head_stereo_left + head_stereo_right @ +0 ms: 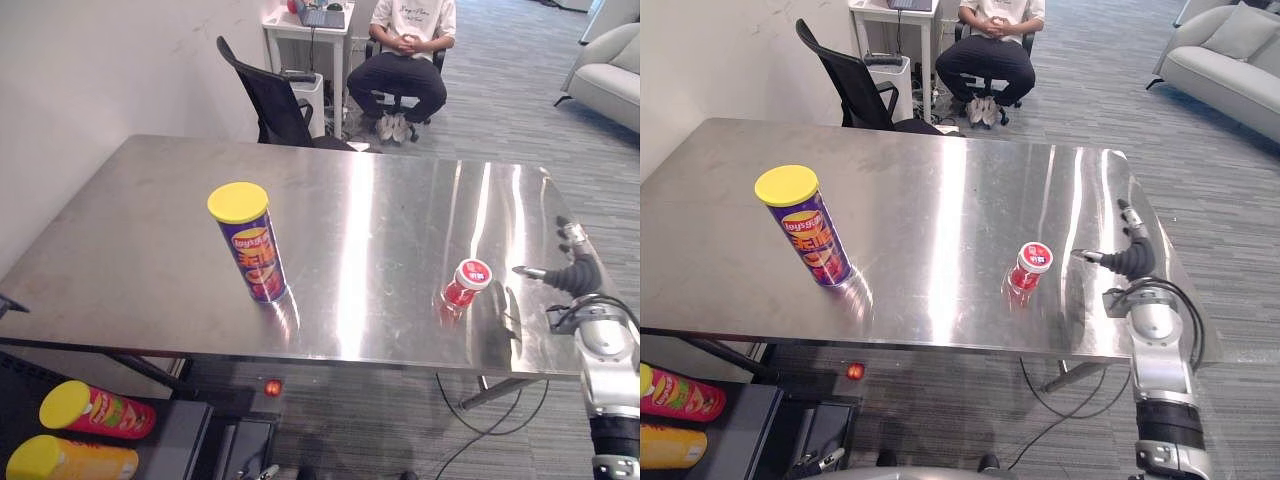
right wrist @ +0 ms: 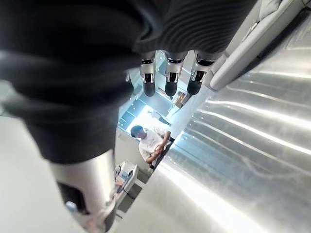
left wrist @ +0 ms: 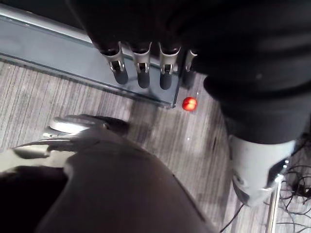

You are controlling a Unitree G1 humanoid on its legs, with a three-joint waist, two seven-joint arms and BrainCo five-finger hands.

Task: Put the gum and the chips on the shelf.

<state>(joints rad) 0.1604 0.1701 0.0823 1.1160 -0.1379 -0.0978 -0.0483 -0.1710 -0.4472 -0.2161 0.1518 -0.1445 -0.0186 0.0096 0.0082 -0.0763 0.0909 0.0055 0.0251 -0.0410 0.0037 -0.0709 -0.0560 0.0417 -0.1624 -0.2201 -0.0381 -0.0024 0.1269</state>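
Neither item is on the shelf (image 1: 178, 440) yet. The chips (image 1: 250, 245) stand upright on the table (image 1: 130, 200), toward the robot's left. The gum (image 1: 466, 283) stands well apart from them, on the right and near the front edge. The right hand (image 1: 572, 275) is at the table's right edge, near the gum but not touching it, with fingers straight and spread and nothing in them. The left hand (image 3: 142, 73) hangs below the table's front edge, fingers straight, also empty.

The gum looks like the likeliest trouble. It is small and round, it sits on slick steel, and the edge is close. If a fingertip meets it before the thumb has come round, it will probably slide or tip, then roll off to the floor.

The chips are tall and narrow, so a touch high on the can may topple it, and a can on its side rolls freely.

The shelf sits low, under the table's left front. Carrying the gum there with the right hand means crossing the table, and the arm could clip the chips on the way. The left hand, coming up from below, could strike the table edge.

2 cans (image 1: 97, 410) already stand on the shelf, and a careless placement beside them might knock them over.
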